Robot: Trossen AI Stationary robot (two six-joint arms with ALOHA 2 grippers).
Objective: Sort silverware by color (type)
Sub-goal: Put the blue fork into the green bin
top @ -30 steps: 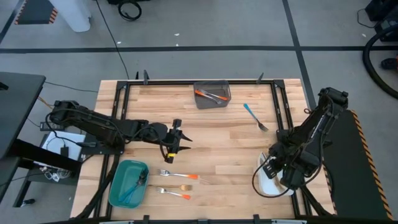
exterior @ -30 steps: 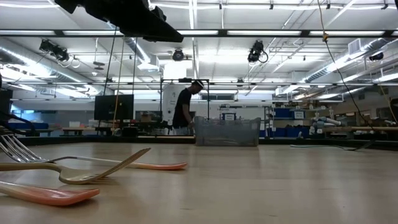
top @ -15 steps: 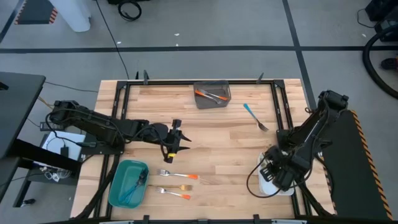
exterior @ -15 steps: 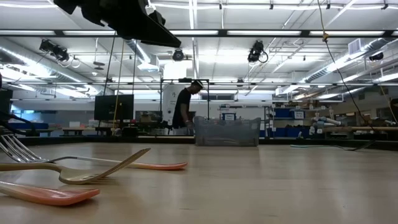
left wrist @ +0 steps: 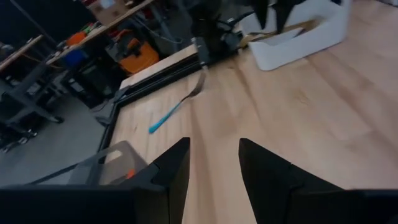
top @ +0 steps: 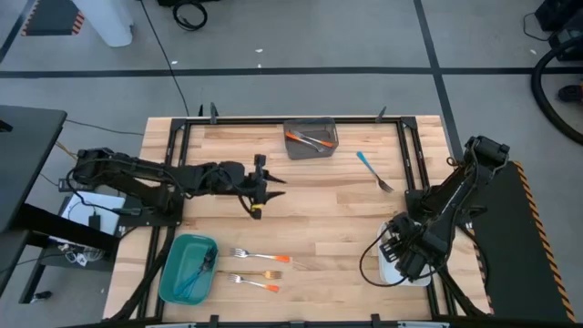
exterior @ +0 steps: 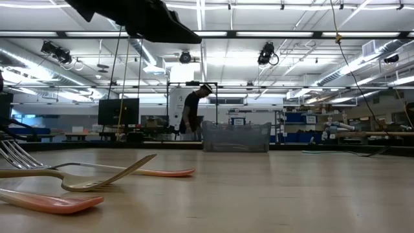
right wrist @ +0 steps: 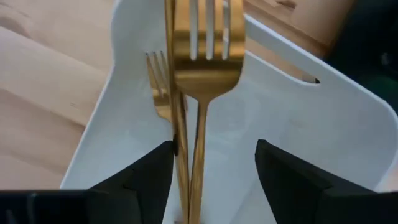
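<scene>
Right wrist view: the right gripper stands released above the white bin, gold forks dropped inside, sorted by colour. Left gripper hovers open mid-table; the blue fork and orange-handled forks remain unsorted.

Bare tabletop between both arms
</scene>
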